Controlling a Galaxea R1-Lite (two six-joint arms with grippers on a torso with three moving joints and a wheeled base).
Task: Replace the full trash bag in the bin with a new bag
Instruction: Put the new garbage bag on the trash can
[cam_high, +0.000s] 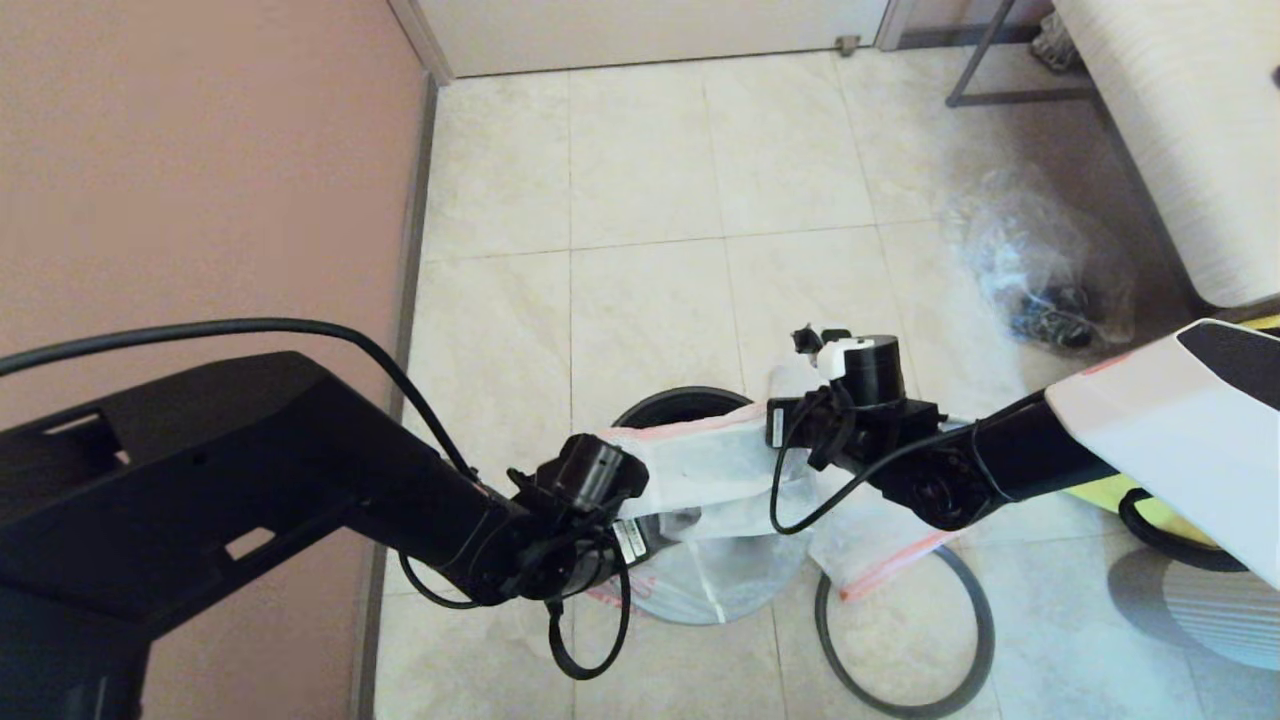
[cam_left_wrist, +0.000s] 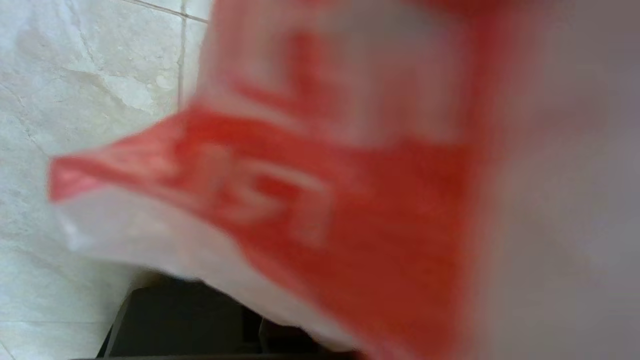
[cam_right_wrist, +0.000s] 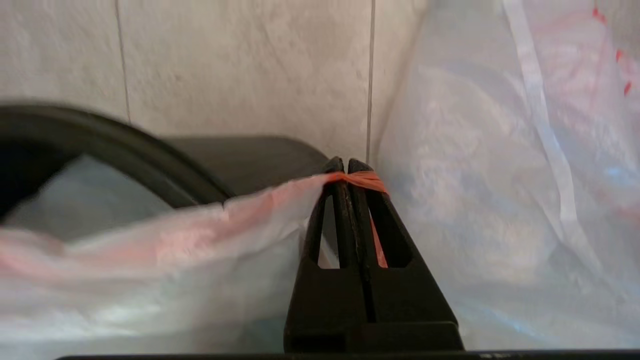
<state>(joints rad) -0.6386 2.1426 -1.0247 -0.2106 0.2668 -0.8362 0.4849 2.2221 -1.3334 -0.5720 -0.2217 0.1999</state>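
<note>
Translucent white new bag (cam_high: 715, 470) with a red-orange edge band; black bin (cam_high: 680, 405); dark-grey hoop (cam_high: 905, 640); cream marbled floor tiles (cam_high: 650, 220).

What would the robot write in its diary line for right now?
step: spreading new bag over bin | right gripper: shut on bag's red edge | left gripper: at bag, fingers hidden | hoop: on floor | full bag: aside

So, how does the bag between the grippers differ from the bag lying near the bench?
The new bag is translucent white with a red edge, stretched over the bin; the right gripper pinches it. The old bag is clear, crumpled, holding dark trash, on the floor. Both are thin plastic.
</note>
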